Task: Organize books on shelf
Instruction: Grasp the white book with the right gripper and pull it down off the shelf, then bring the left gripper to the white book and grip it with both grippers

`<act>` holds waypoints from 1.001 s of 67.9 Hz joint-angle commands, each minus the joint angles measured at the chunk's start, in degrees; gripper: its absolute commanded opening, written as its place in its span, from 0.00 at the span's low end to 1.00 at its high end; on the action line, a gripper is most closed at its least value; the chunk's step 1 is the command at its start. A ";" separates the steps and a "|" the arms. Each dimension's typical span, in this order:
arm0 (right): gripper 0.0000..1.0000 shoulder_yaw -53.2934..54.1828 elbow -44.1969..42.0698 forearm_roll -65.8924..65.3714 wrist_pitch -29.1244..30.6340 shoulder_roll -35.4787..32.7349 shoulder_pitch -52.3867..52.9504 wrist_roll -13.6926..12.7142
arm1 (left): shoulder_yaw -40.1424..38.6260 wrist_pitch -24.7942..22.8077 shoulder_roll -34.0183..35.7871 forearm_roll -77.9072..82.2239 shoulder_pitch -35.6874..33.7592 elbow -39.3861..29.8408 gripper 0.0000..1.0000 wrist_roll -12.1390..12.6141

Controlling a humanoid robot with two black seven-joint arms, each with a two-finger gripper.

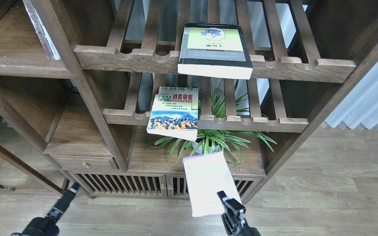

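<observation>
The left hand [74, 187] hung low, down and left of the plant [213, 137], and its fingers were too dark to tell if spread or pressed together. The "300" book [173, 113] lay on a slatted rack just up and left of the plant. The yellow book [214, 49] lay on the rack high above the plant. The right hand [223, 196] pinched the lavender book [210, 183], held tilted just below the plant.
</observation>
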 commanded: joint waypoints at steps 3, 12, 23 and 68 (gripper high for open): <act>0.04 -2.06 -0.87 -0.08 0.01 -0.16 0.67 -5.06 | 1.83 0.00 -2.55 -0.08 -0.13 -0.30 1.00 -0.24; 0.05 -5.58 -1.22 -0.08 0.01 0.02 1.02 -9.02 | 3.94 0.00 -4.57 -0.43 -0.13 -0.56 1.00 -0.60; 0.05 -7.16 -1.31 0.01 0.01 0.02 3.04 -8.93 | 5.88 0.00 -6.41 -0.52 0.04 -0.56 1.00 -0.24; 0.05 -12.87 -6.23 -0.26 0.01 0.02 8.85 -10.69 | 6.23 0.00 -11.16 -0.61 0.04 -1.53 1.00 -0.60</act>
